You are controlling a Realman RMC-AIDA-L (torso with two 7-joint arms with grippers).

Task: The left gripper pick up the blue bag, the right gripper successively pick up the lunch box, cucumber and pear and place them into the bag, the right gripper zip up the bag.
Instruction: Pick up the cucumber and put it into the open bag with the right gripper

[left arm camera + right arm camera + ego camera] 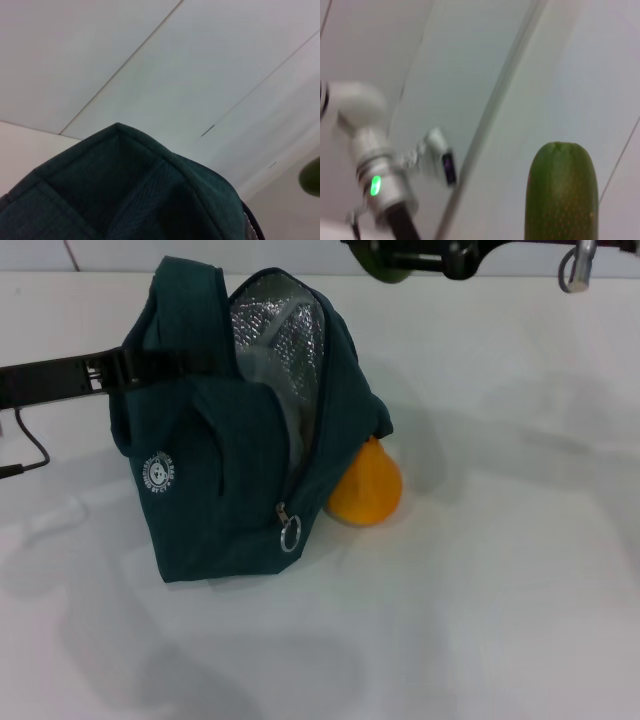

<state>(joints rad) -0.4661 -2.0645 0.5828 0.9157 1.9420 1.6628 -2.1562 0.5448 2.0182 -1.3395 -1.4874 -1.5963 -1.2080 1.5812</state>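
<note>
The left hand [125,370] reaches in from the left and is clamped on a handle of the blue bag [220,490], holding its foil-lined mouth open upward. The right hand [440,255] sits high at the far edge, up and to the right of that mouth, closed on the cucumber [562,195], whose rounded end pokes past it. The long cucumber probably needs to go in end first. The pear [367,485] rests on the surface [500,590], touching the bag's right side.
</note>
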